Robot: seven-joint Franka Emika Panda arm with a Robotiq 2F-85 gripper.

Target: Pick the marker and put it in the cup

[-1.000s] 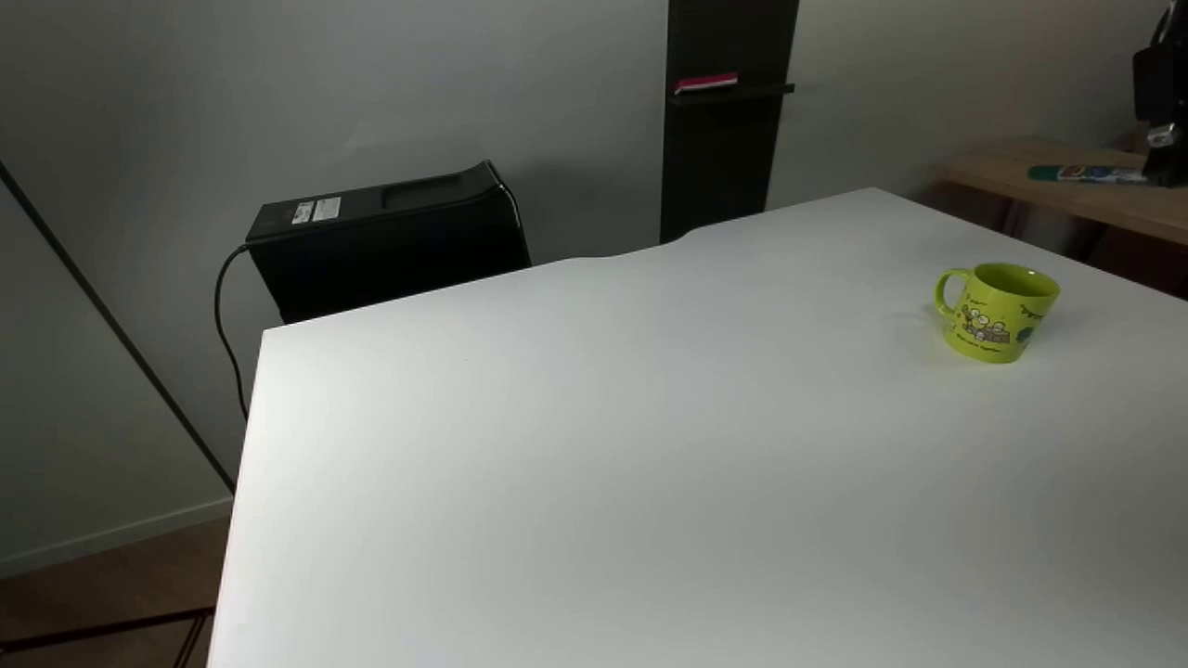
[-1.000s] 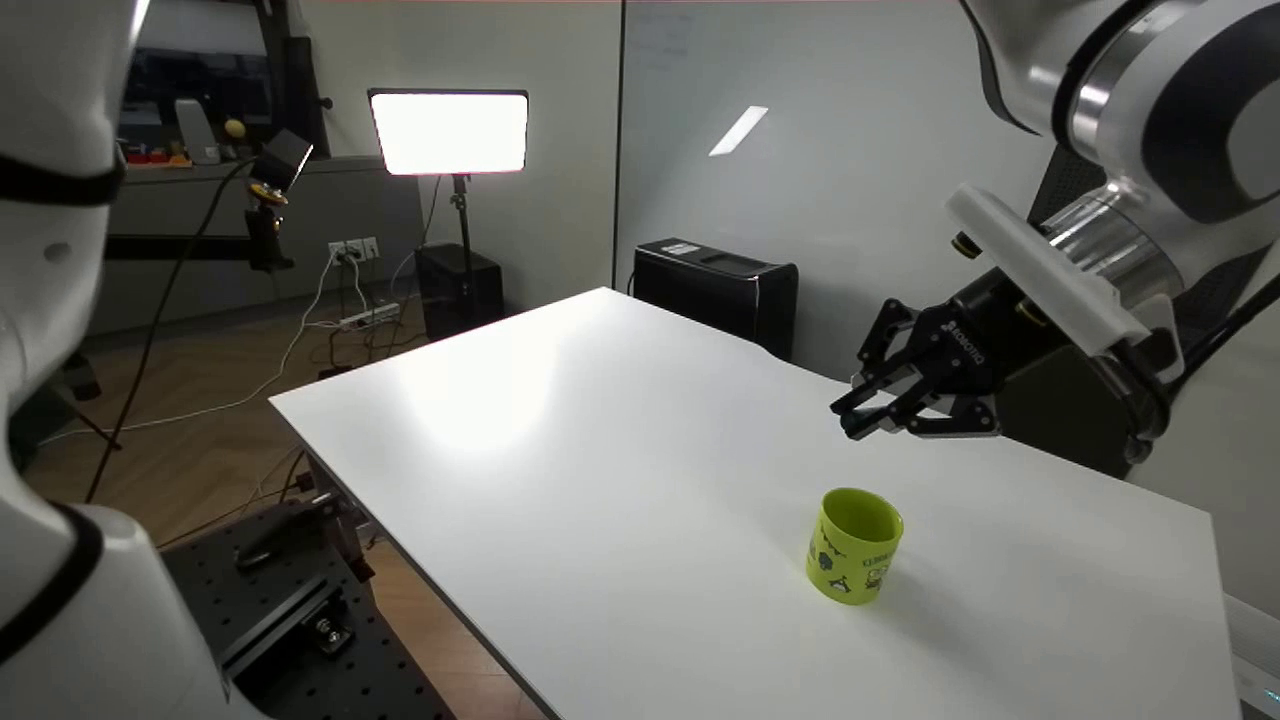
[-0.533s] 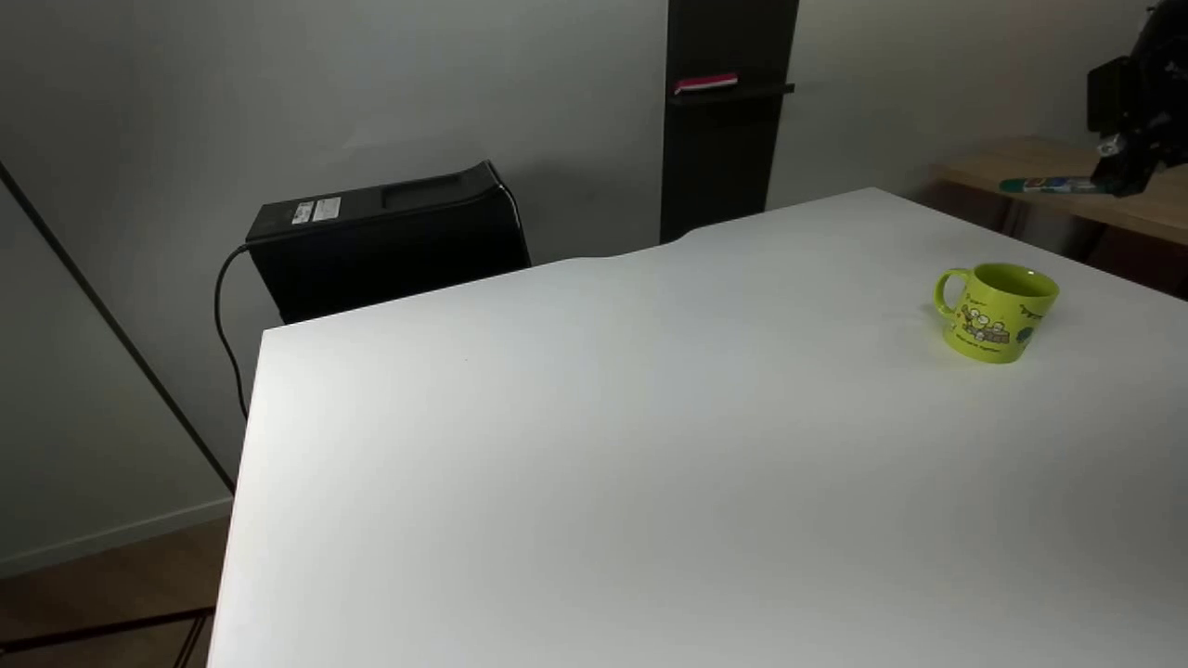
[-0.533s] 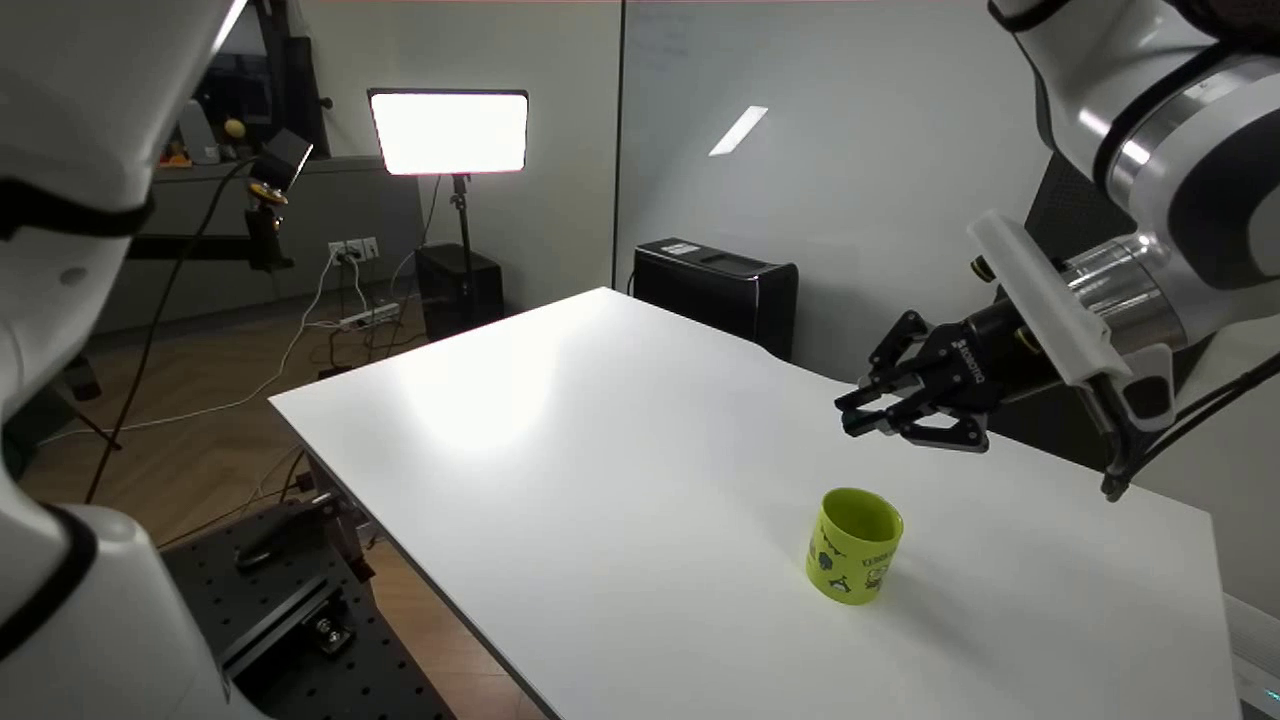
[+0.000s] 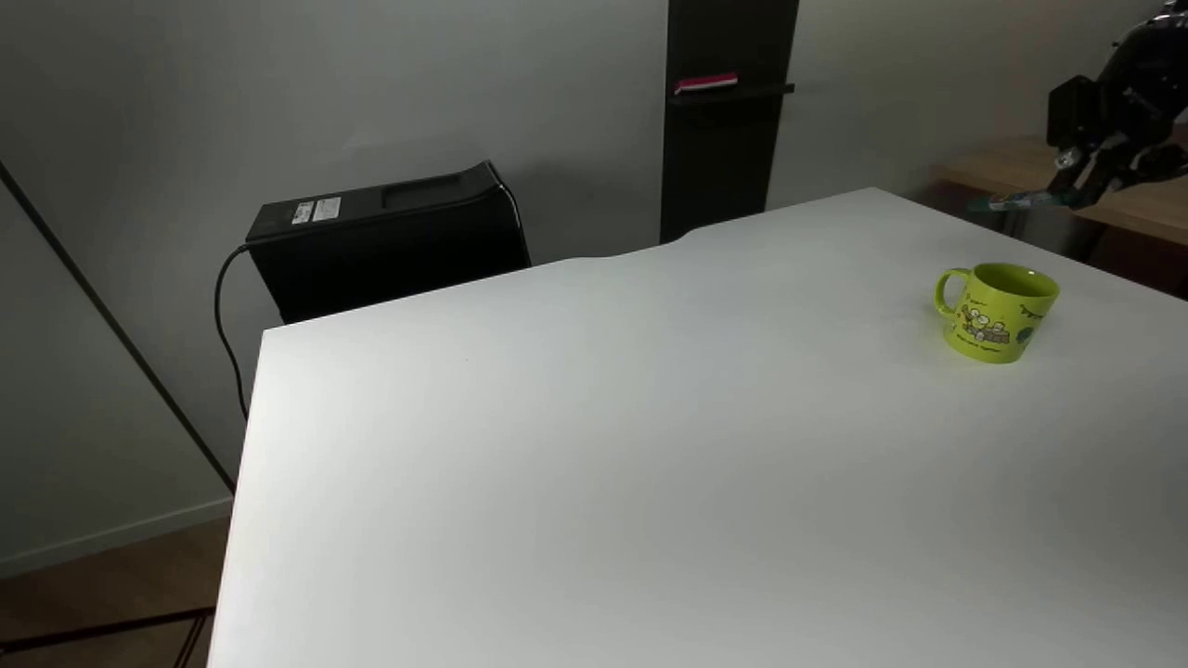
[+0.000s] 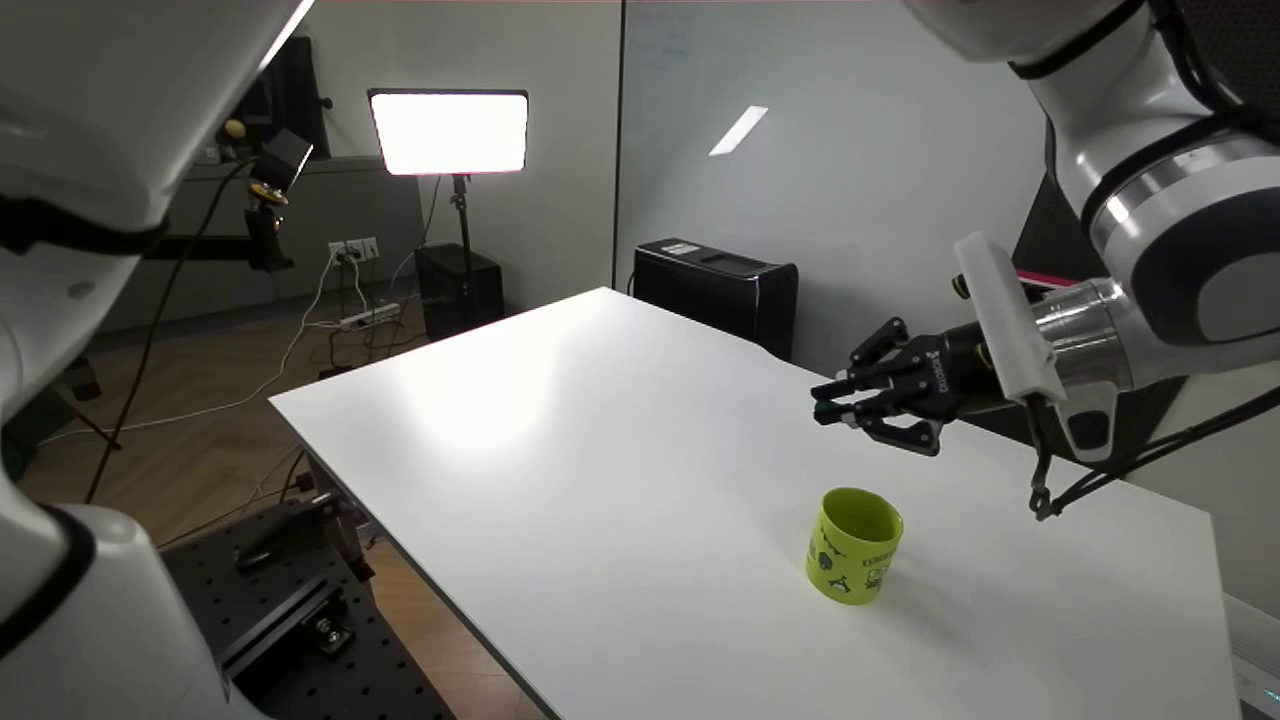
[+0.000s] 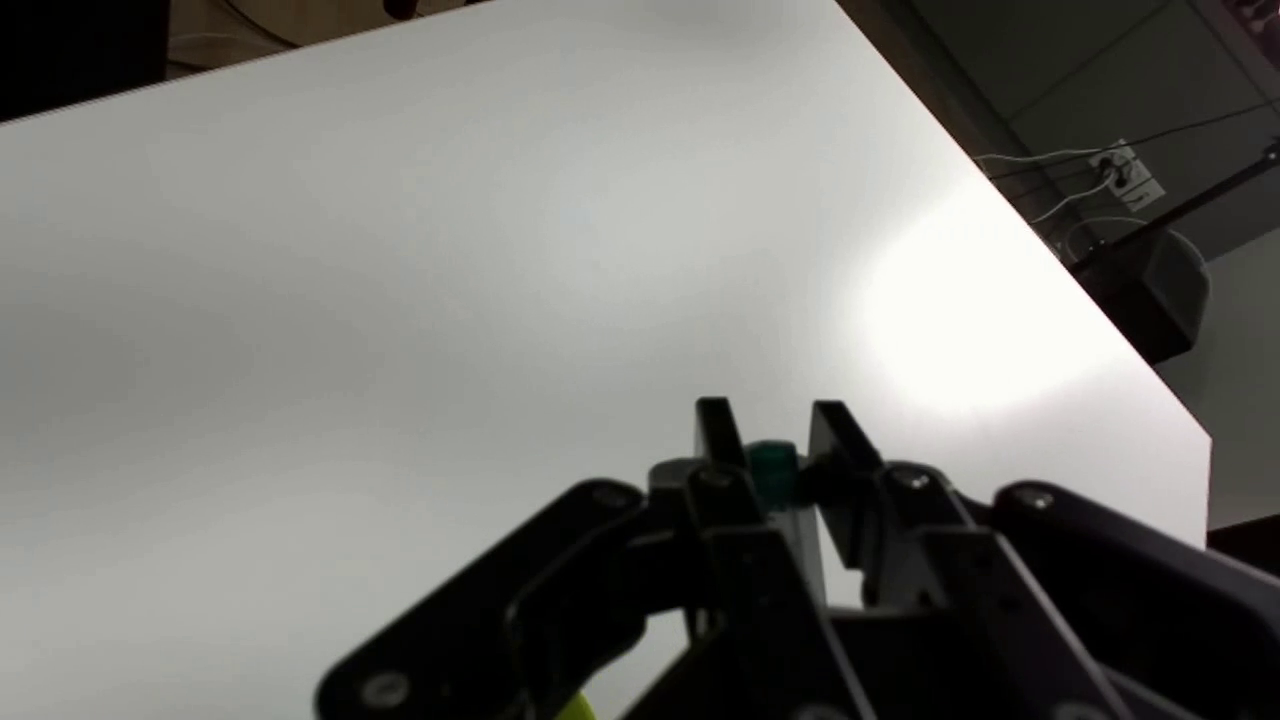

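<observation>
My gripper [image 7: 774, 430] is shut on the marker [image 7: 774, 474], whose dark green end shows between the fingertips in the wrist view. In an exterior view the marker [image 5: 1013, 201] lies nearly level and sticks out of the gripper [image 5: 1075, 197]. It is in the air beyond and above the cup. The cup [image 5: 991, 320], a lime-green mug with a side handle, stands upright on the white table. In an exterior view the gripper [image 6: 828, 402] is above and behind the cup [image 6: 848, 560]. Only a sliver of the cup [image 7: 577, 709] shows in the wrist view.
The white table [image 6: 600, 500] lies under the arm. A black bin-like box [image 5: 390, 241] stands behind the table edge. A wooden table [image 5: 1007, 165] is behind at the right. A bright lamp panel [image 6: 450, 132] stands at the back.
The gripper with the marker has moved left and downward in an exterior view, closer to above the cup. The wrist has tipped toward level. The cup has not moved.
</observation>
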